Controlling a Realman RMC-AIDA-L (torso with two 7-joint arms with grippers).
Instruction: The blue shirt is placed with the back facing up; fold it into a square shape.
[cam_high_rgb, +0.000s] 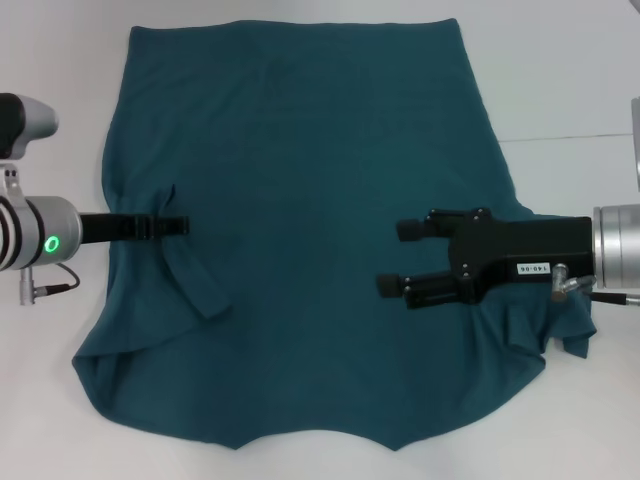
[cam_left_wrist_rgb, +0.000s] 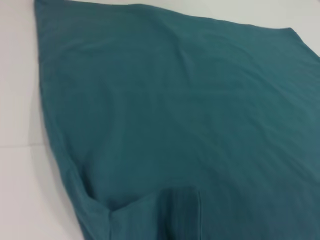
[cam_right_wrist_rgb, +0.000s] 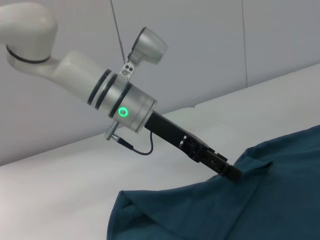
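Observation:
The blue shirt (cam_high_rgb: 300, 200) lies spread on the white table, plain side up, hem at the far end. Its left sleeve (cam_high_rgb: 195, 275) is folded inward over the body. My left gripper (cam_high_rgb: 180, 226) reaches in from the left, fingers open at the shirt's edge by that fold; the right wrist view shows its tip (cam_right_wrist_rgb: 232, 173) at a raised peak of cloth (cam_right_wrist_rgb: 255, 162). My right gripper (cam_high_rgb: 398, 257) hovers over the shirt's right side, open, nothing between its fingers. The right sleeve (cam_high_rgb: 560, 335) is bunched beneath that arm. In the left wrist view there is only shirt (cam_left_wrist_rgb: 175, 110) and its folded sleeve (cam_left_wrist_rgb: 165, 210).
The white table (cam_high_rgb: 560, 80) shows bare on both sides of the shirt, with a seam line (cam_high_rgb: 570, 136) on the right. A grey object (cam_high_rgb: 636, 140) stands at the right edge. A pale wall (cam_right_wrist_rgb: 200, 50) rises behind the table.

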